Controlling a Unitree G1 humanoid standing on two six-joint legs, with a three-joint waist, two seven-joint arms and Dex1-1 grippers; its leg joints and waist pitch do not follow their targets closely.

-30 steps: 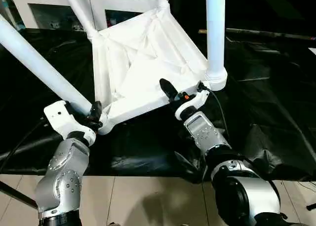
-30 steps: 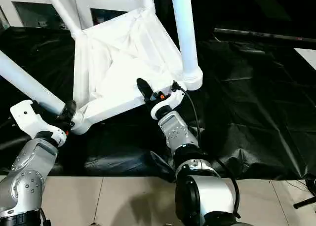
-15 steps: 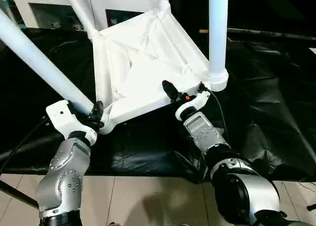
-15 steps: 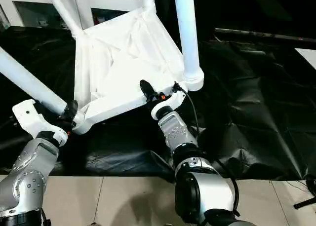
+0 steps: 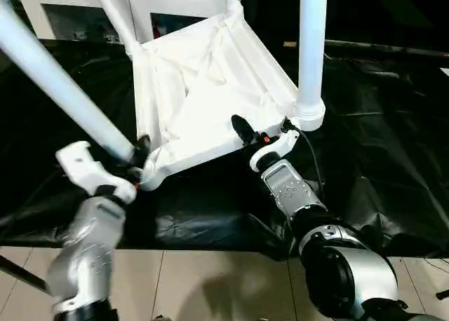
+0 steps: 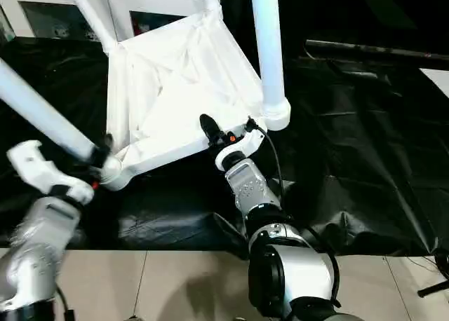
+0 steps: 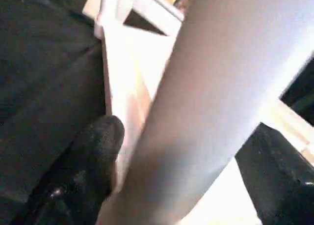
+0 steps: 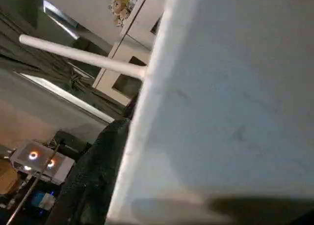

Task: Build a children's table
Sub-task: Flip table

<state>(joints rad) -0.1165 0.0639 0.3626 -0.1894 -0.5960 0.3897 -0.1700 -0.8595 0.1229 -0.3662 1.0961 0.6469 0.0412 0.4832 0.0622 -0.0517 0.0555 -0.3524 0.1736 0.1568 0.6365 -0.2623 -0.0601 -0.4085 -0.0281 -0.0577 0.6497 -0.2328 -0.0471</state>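
Black plastic sheeting (image 5: 379, 160) covers a work table, and a white cabinet (image 5: 77, 12) with glass doors stands at the back. On the sheeting lies the children's table, upside down and tipped up on one side. Its square tabletop (image 5: 210, 90) shows its ribbed underside, and long white legs stick out of the round corner sockets.

The left pincer (image 5: 139, 153) is at the near left corner, right where one leg (image 5: 63, 90) goes into its socket. In the left wrist view one black finger (image 7: 93, 156) sits on one side of the leg and the other finger on the far side, so the pincer looks spread around the leg; I cannot tell if it squeezes it. The right pincer (image 5: 247, 133) is pinching the near edge of the tabletop, close to the socket of the upright leg (image 5: 311, 48).

The table is plastic, so I think it is light and stiff. It looks smooth too, so it may slip. The legs are long and would swing wide if it turns. I would hold it at the rim or low on a leg, close to a socket.

Open room is on the right, over the sheeting. The cabinet sits close behind the far legs. The bare tiled floor (image 5: 210, 286) begins just in front of the robot.
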